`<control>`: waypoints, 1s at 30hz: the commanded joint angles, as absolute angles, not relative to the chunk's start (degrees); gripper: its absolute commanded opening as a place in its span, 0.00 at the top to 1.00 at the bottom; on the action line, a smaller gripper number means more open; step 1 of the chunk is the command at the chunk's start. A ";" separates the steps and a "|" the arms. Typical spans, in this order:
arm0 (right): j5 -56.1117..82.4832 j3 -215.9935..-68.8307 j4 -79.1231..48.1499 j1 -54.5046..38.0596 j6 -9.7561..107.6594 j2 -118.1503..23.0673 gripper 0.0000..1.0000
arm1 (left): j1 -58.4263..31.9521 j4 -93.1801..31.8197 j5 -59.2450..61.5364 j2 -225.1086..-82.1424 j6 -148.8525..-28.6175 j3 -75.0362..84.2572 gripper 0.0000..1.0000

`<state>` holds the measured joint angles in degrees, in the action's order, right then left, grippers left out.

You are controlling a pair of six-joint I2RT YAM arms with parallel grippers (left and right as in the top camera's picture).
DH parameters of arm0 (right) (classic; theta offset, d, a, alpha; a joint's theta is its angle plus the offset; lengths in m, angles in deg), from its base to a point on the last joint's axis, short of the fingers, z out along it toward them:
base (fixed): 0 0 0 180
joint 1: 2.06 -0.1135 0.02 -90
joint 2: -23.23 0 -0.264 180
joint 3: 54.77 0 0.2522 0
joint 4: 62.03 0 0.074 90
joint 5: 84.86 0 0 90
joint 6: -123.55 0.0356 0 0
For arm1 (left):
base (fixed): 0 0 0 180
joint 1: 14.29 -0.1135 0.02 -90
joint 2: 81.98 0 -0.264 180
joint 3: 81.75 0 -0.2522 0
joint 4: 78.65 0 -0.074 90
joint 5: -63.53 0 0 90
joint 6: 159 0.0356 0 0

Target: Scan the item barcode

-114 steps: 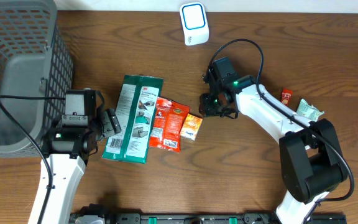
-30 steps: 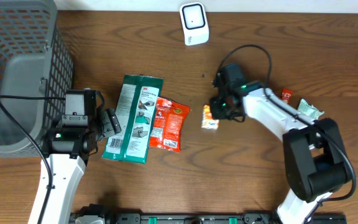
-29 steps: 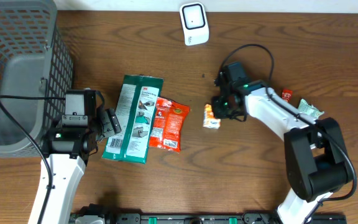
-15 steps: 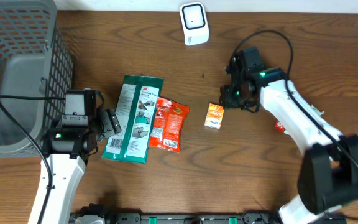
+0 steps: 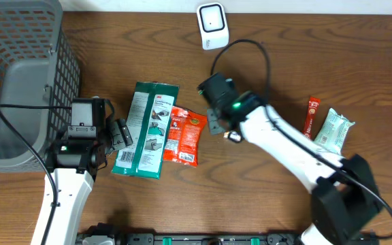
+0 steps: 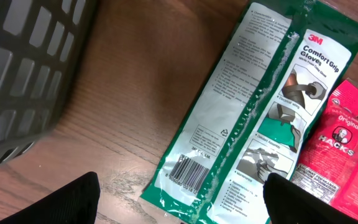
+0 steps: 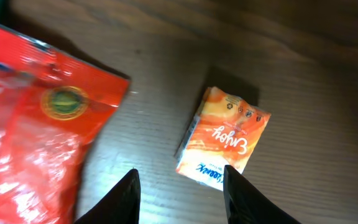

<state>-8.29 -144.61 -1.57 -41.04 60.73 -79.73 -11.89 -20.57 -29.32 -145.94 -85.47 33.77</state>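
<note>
Right claw point(image 7: 180, 183) stands apart and empty, just short of the orange sachet point(image 7: 225, 146); closing here could pinch only its near end, letting it slip. The sachet lies flat on the bench point(image 7: 303, 74) beside the red snack bag point(image 7: 36, 124), not touching it, long axis running away from the claw, print inverted. Left claw point(image 6: 182, 186): apart.

We see a green glove pack point(image 6: 253, 118) on the brown table point(image 6: 129, 93), a red candy bag point(image 6: 344, 149) touching it, and a grey basket point(image 6: 23, 68) nearby.
</note>
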 commanded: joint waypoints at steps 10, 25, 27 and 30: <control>-20.55 -144.83 -1.95 -44.06 65.89 -92.14 0.63 | -12.07 -20.64 -29.00 -145.96 -85.58 32.94 0.15; -22.47 -144.83 0.92 -44.06 58.02 -92.67 0.63 | -12.07 -20.64 -29.00 -145.96 -85.58 32.94 0.15; -22.50 -144.83 1.81 -44.06 53.80 -92.67 0.63 | -12.07 -20.64 -29.00 -145.96 -85.58 32.94 0.15; -23.17 -144.83 2.73 -44.06 51.25 -92.67 0.65 | -12.07 -20.64 -29.00 -145.96 -85.60 32.94 0.15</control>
<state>-20.83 -144.61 2.16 -43.82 57.06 -92.16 -11.89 -20.55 -29.32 -145.94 -85.47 33.77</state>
